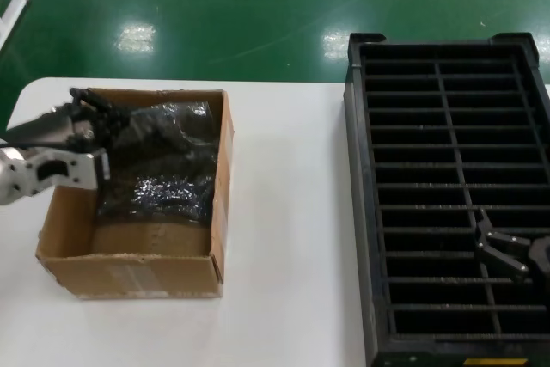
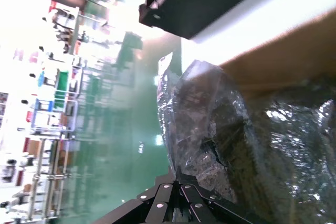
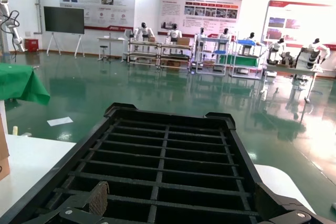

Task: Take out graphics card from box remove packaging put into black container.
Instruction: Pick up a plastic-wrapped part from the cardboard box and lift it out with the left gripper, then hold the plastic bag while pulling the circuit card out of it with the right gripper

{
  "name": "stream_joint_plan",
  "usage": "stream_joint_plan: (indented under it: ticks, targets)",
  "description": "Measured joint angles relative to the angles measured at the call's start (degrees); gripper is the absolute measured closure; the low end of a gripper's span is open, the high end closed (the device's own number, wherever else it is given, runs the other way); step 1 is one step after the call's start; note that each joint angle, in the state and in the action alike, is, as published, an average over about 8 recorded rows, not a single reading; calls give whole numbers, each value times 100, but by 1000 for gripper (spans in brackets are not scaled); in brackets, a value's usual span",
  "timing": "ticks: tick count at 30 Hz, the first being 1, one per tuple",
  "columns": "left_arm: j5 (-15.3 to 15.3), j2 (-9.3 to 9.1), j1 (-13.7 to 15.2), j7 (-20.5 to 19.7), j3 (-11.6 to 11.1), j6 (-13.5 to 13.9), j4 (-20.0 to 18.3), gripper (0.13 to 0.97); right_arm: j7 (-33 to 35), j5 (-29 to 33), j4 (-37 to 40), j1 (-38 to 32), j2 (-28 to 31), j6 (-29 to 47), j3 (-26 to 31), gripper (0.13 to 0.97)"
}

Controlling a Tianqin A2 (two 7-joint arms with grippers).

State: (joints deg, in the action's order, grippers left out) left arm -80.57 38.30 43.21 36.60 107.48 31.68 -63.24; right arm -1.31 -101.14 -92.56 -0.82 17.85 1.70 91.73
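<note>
Left gripper (image 1: pixel 86 118) is at the far-left corner of the box (image 1: pixel 137 274), reaching in over the left wall. Its jaws are down in the crinkly packaging (image 1: pixel 159 161); can't tell if they're clamped on it or just touching. The bag lies in the far half of the box, bunched up, with its far edge lifted against the far wall. In the left wrist view the packaging (image 2: pixel 220 129) fills the frame right in front of the gripper. The graphics card is not visible as such; only the bag shows. The box sits on the left side of the white desk (image 1: pixel 292 238). The black container (image 1: pixel 365 212) is on the right, well apart from the box. Right gripper (image 1: pixel 507 255) hovers over the container's near-right slots, jaws apart and holding nothing.
</note>
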Motion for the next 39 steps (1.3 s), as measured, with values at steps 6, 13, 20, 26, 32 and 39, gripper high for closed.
stream_joint_plan:
  ticks: [6,13,20,26,32,39]
  targets:
    - [230,616,-567,-933,-270,89,-1348,959,0,0,0,0,0,0,0,129]
    - [183,1219,-1304,-1552,-722,63,-2637,959,0,0,0,0,0,0,0,129]
    - [-430,1479,-2001,-1516,-1049,156,-3346,959,0,0,0,0,0,0,0,129]
    - [-945,1469,-2445,-1224,-1169,300,-3655,959,0,0,0,0,0,0,0,129]
    - [-1109,1450,-2602,-1090,-1186,365,-3755,959,0,0,0,0,0,0,0,129]
    - [-1119,1447,-2611,-1079,-1187,369,-3760,959,94,-69,38,-114,-137,190,-80,129]
